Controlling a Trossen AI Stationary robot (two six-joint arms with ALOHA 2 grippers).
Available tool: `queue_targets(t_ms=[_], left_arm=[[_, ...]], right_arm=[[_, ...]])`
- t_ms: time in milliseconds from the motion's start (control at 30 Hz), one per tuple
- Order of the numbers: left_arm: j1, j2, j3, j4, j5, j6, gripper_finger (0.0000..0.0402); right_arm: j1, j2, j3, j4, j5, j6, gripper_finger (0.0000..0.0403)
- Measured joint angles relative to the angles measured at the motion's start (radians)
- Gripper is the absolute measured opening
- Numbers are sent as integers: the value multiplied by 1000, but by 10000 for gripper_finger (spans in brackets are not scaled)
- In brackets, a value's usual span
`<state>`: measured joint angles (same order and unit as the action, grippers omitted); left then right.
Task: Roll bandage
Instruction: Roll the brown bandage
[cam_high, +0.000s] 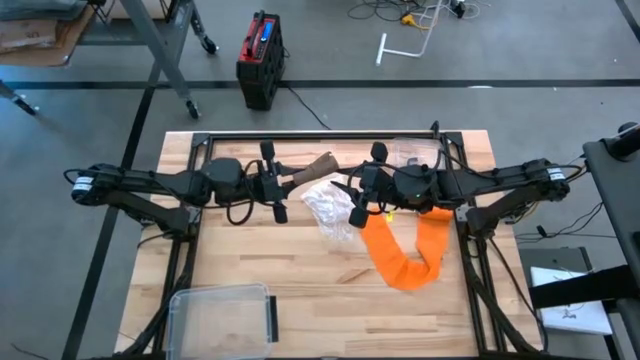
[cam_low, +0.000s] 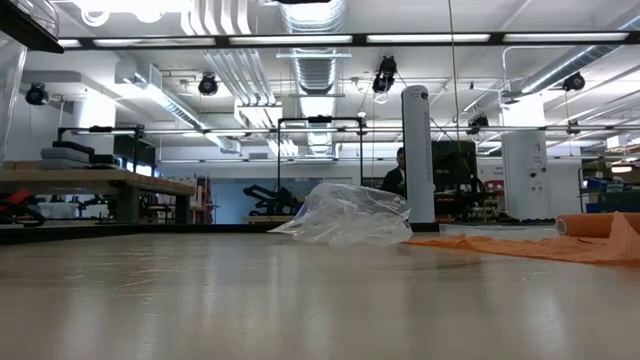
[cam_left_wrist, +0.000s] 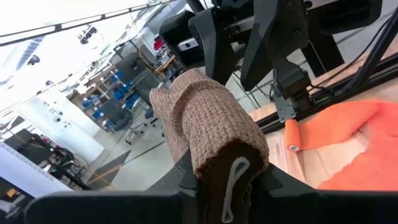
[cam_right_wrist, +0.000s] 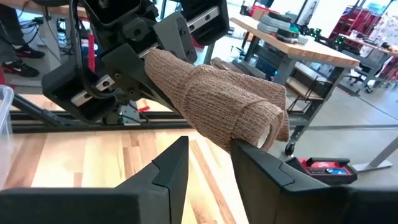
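Note:
A brown knitted bandage (cam_high: 312, 168), loosely rolled into a thick tube, is held above the table's far middle by my left gripper (cam_high: 285, 182), which is shut on it. It also shows in the left wrist view (cam_left_wrist: 208, 134) and the right wrist view (cam_right_wrist: 217, 96). My right gripper (cam_right_wrist: 210, 163) is open, facing the tube's free end (cam_right_wrist: 264, 121) from the right; it shows in the high view (cam_high: 352, 190). An orange bandage (cam_high: 405, 250) lies in a U on the table, its rolled end (cam_left_wrist: 292, 135) near the right arm. My left gripper pinches the brown bandage's near end (cam_left_wrist: 224, 168) between its two fingers, coming level from the table's left. The tube sticks out past the fingers toward the right and far side, lifted clear of the table. My right gripper: one finger (cam_right_wrist: 267, 163) stands just under the tube's free end; I cannot tell whether it touches.
A crumpled clear plastic bag (cam_high: 330, 212) lies on the table below the grippers and shows in the low view (cam_low: 345, 215). A clear plastic box (cam_high: 222, 315) stands at the near left. The black frame rail (cam_high: 320, 137) runs along the far edge.

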<state>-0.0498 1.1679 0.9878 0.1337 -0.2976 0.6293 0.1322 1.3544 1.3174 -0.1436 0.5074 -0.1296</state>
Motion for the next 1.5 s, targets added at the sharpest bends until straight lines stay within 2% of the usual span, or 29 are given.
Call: queue_targets(t_ms=[100, 233, 400, 533, 733, 933, 1167, 1333, 1500], left_arm=[[0, 3, 0, 3, -9, 23, 45], [-2, 11, -4, -23, -73, 120, 45], [-4, 10, -5, -12, -70, 266, 45], [-6, 11, -3, -18, -66, 249, 45], [-8, 14, -3, -21, -13, 223, 45], [-11, 16, -3, -25, 75, 186, 45], [-18, 16, -3, -24, 99, 173, 45], [-25, 23, -3, -19, 106, 165, 45], [-26, 25, -3, -20, 107, 149, 46]], right_arm=[[0, -3, 3, -4, -1, 7, 128], [5, -6, 40, -30, -2, 6, 133], [11, -6, 69, -142, -9, -124, 128], [23, -7, 69, -203, -14, -303, 118], [40, 4, 67, -171, -17, -413, 102], [40, 5, 67, -174, -24, -432, 96], [40, 5, 66, -172, -81, -420, 98], [40, 15, 66, -173, -85, -413, 72], [40, 19, 66, -179, -96, -395, 14]])
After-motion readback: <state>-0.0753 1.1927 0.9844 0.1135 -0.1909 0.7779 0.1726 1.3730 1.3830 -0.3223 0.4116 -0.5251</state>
